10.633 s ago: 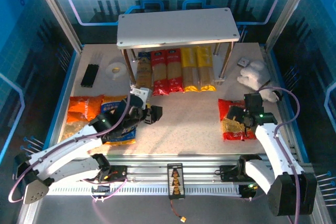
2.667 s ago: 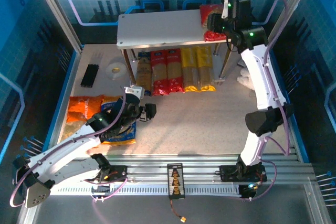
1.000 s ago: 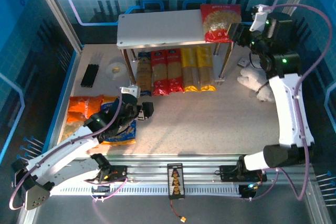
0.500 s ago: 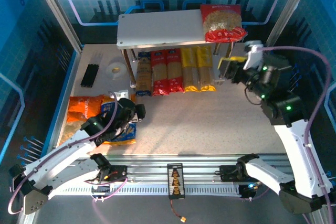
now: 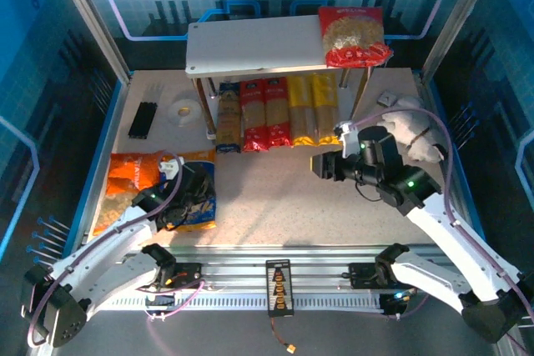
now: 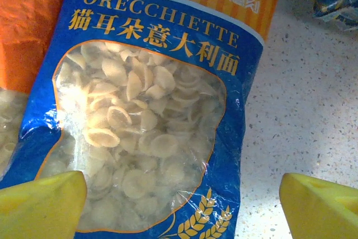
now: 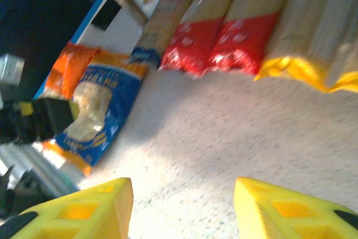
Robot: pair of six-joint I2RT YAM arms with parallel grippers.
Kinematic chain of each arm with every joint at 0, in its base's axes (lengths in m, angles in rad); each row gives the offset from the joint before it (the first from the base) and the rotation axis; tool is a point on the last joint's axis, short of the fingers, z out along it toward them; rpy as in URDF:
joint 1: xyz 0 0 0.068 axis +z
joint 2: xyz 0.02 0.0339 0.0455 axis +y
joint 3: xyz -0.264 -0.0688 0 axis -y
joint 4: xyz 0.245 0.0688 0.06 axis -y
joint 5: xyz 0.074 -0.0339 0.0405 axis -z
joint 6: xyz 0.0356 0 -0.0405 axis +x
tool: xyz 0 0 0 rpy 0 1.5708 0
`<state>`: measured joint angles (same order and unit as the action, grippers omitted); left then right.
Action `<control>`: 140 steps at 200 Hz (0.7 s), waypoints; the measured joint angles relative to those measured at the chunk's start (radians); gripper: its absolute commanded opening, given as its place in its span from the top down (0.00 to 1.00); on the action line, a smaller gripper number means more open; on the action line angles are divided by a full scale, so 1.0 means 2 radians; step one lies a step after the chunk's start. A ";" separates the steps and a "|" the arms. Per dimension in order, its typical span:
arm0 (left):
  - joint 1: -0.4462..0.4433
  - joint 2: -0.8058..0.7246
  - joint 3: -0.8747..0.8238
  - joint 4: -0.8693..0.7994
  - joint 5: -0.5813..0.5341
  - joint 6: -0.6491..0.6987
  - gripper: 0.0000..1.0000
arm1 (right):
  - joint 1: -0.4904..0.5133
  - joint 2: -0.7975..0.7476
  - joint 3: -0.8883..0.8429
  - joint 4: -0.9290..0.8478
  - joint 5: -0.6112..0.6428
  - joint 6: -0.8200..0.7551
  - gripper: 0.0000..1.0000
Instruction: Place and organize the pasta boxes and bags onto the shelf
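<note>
Three bags to sort here and one's clearly done: the red bag (image 5: pixel 354 35) lies flat on the right end of the shelf (image 5: pixel 250 43) top board, upper middle of the overhead view. It's pushed to one side, I'd guess to leave room for the other two. Five spaghetti packs (image 5: pixel 276 112) sit side by side under that board, long ways in, which suits their shape.

The blue bag (image 6: pixel 151 116) lies flat on the table (image 5: pixel 275 189) at lower left, touching the orange bag (image 5: pixel 132 174) on its left. Left gripper (image 6: pixel 179 194) hangs right over the blue bag with its yellow fingers (image 6: pixel 42 202) spread wide either side of the clear window. It looks lined up to pinch the bag across its width, so I reckon that's the next pickup.

Right gripper (image 7: pixel 184 205) is spread too, holding nothing, high over bare table mid-frame and pointing toward the packs.
</note>
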<state>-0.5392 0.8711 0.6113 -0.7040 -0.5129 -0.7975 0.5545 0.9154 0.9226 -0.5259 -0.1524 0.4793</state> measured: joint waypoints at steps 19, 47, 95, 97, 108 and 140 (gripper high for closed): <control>0.000 -0.018 0.002 -0.007 -0.003 -0.003 0.14 | 0.039 0.005 -0.080 0.060 -0.049 0.045 0.55; 0.000 -0.058 0.016 -0.016 -0.005 0.000 0.16 | 0.139 0.067 -0.171 0.130 -0.073 0.113 0.51; 0.000 -0.090 0.034 -0.003 0.018 0.031 0.21 | 0.245 0.267 -0.098 0.230 -0.086 0.159 0.46; 0.000 -0.090 0.034 -0.003 0.019 0.032 0.21 | 0.248 0.278 -0.089 0.233 -0.087 0.159 0.46; 0.000 -0.090 0.036 -0.002 0.025 0.037 0.22 | 0.260 0.324 -0.047 0.248 -0.088 0.161 0.46; 0.000 -0.120 0.041 -0.002 0.035 0.050 0.21 | 0.275 0.418 0.028 0.294 -0.096 0.175 0.46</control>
<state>-0.5396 0.6312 0.6926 -0.7078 -0.4431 -0.6971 1.1053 1.7508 0.9779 0.0620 -0.3439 0.8295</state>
